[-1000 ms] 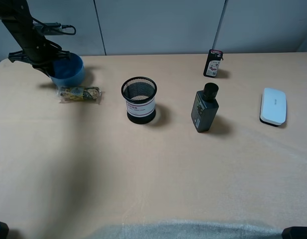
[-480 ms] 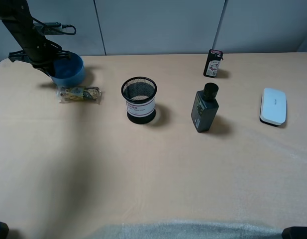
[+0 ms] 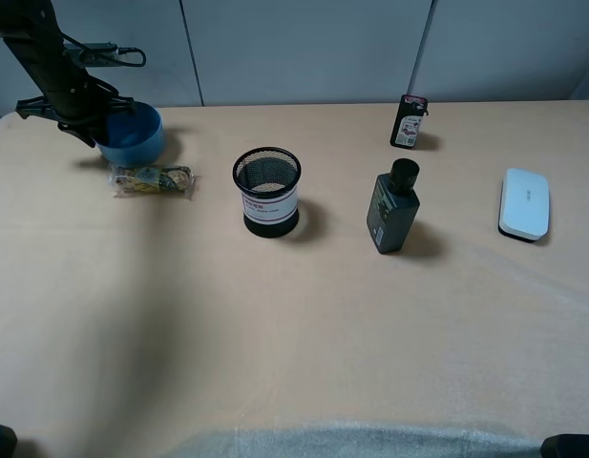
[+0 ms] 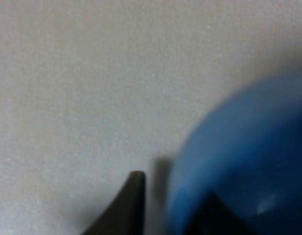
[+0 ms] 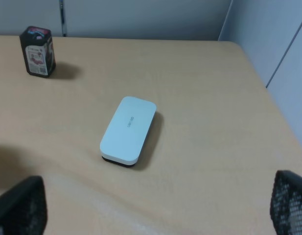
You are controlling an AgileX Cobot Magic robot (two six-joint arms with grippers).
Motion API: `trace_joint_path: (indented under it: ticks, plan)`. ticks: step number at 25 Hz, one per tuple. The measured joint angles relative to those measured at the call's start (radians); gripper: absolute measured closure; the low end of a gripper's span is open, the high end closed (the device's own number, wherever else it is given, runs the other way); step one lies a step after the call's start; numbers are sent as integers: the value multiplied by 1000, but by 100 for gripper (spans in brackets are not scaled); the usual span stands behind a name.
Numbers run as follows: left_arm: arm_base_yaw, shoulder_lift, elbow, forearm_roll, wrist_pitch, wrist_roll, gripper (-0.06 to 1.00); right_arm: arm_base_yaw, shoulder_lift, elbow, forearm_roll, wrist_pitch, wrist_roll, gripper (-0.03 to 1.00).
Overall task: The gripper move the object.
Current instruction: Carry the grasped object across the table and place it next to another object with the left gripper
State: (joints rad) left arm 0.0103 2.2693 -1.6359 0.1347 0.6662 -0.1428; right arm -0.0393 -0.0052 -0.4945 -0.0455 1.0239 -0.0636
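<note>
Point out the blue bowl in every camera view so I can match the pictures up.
Exterior high: blue bowl at far left, near the back edge of the table.
Left wrist: the blue bowl, close up and blurred, beside bare table.
Right wrist: not in it.
Shared landmark: white box, right side in exterior high, central in right wrist; left wrist lacks it.

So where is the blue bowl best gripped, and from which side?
By the thin rim wall of the blue bowl, from above on its left side: it stands open upward, so one finger goes inside and one outside, as the left end effector is placed. The snack packet crowds the near side.
</note>
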Motion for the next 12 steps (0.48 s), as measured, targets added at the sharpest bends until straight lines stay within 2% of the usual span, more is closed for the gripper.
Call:
trace_joint_path:
  ticks: [3,4,7,12]
  plan:
    - [0,0,0,0,0,0,44,0,0,0,0,0,0,27]
    - [0,0,0,0,0,0,44,0,0,0,0,0,0,27]
    - [0,0,0,0,0,0,26,0,0,0,0,0,0,27]
    - [0,0,0,0,0,-3,22,0,0,0,0,0,0,27]
